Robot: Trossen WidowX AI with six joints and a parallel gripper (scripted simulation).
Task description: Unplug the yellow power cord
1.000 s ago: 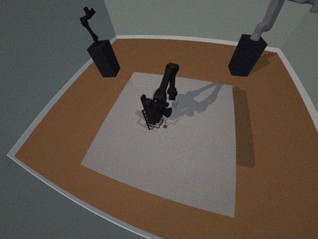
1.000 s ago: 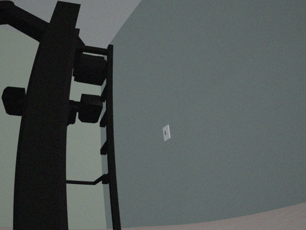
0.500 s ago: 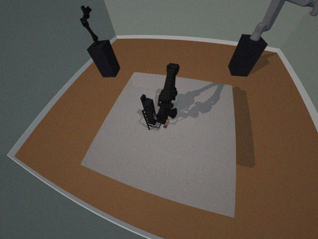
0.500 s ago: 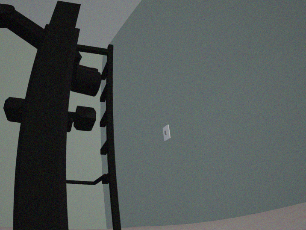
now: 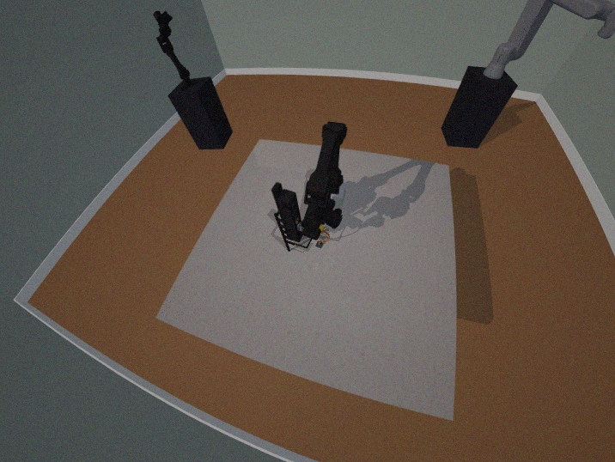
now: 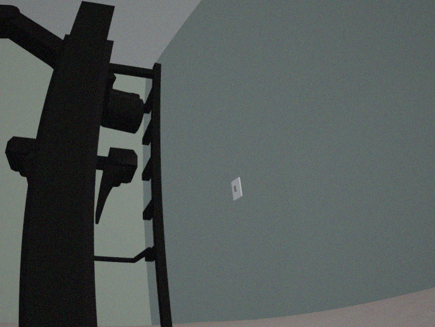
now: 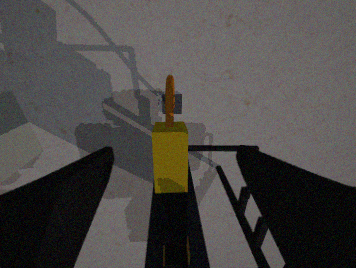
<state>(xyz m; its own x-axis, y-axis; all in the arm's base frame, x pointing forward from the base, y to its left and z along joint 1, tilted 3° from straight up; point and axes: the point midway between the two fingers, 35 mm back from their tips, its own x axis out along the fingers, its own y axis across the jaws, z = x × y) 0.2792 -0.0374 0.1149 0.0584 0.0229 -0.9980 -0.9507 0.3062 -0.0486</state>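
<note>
Black pincer point(image 7: 172, 210) spread wide around a yellow plug, gripping nothing.

From the wrist view, the boxy yellow plug block point(image 7: 170, 157) sits between the two dark fingers with pale gaps on either side, touching neither. Its faces are flat and square-edged, the near lower part shaded darker. A short orange cord point(image 7: 169, 100) rises from its far end toward a small grey block point(image 7: 176, 101) beyond. To the right lies the black, ladder-like power strip frame point(image 7: 245, 200), close beside the right finger. All of it is low over the speckled grey surface point(image 5: 348, 307), where the black jointed arm point(image 5: 325, 173) bends down next to the strip point(image 5: 287, 215).
</note>
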